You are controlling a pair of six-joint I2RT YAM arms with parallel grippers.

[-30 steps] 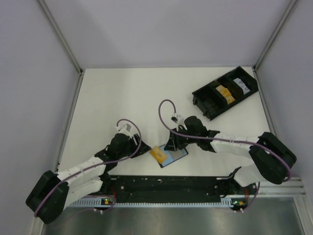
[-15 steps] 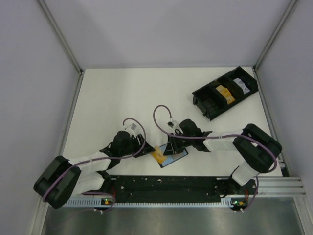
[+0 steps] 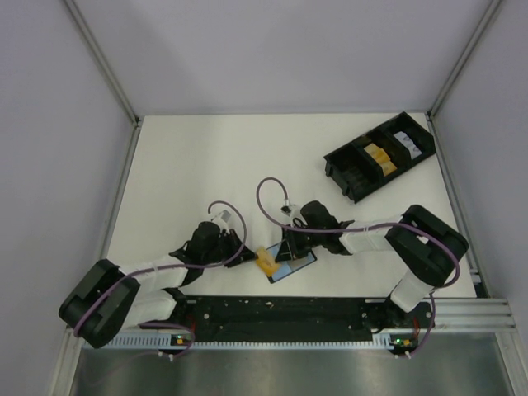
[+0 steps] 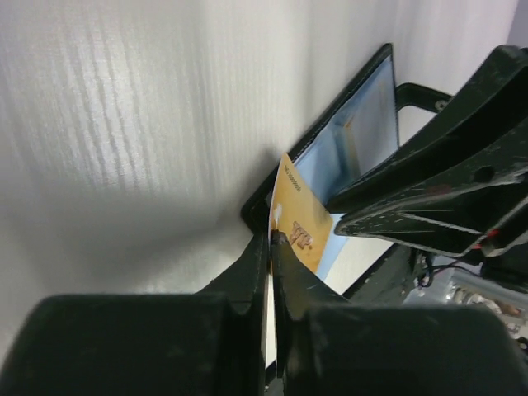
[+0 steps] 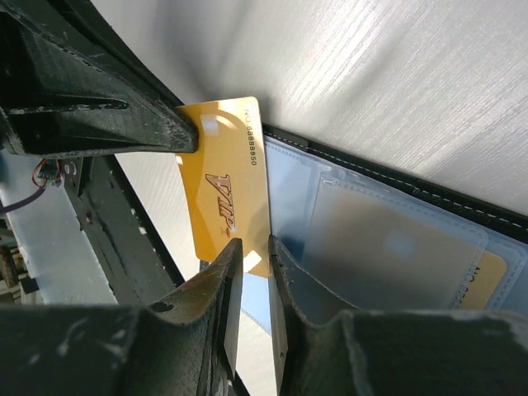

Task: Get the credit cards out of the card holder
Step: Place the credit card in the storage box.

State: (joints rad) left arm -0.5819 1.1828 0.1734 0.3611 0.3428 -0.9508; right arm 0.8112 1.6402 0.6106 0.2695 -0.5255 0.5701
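The card holder [image 3: 295, 266] lies open near the table's front edge, black outside with a glossy blue-grey inside [image 4: 356, 140] [image 5: 388, 231]. One orange-yellow credit card [image 3: 266, 259] [image 4: 299, 221] [image 5: 221, 191] sticks out of its left side. My left gripper [image 3: 250, 257] [image 4: 271, 239] is shut on that card's outer edge. My right gripper [image 3: 288, 247] [image 5: 252, 247] sits over the holder, its jaws a thin gap apart astride the clear sleeve's edge and the card's lower corner. A second orange card [image 5: 489, 280] shows under the sleeve.
A long black compartmented tray [image 3: 379, 155] with orange and white items stands at the back right. The black base rail [image 3: 280, 312] runs just in front of the holder. Grey walls enclose the table on three sides.
My left jaws have shut on the orange card. My right jaws have narrowed over the holder. Both arms came in toward the holder and the left is still moving.
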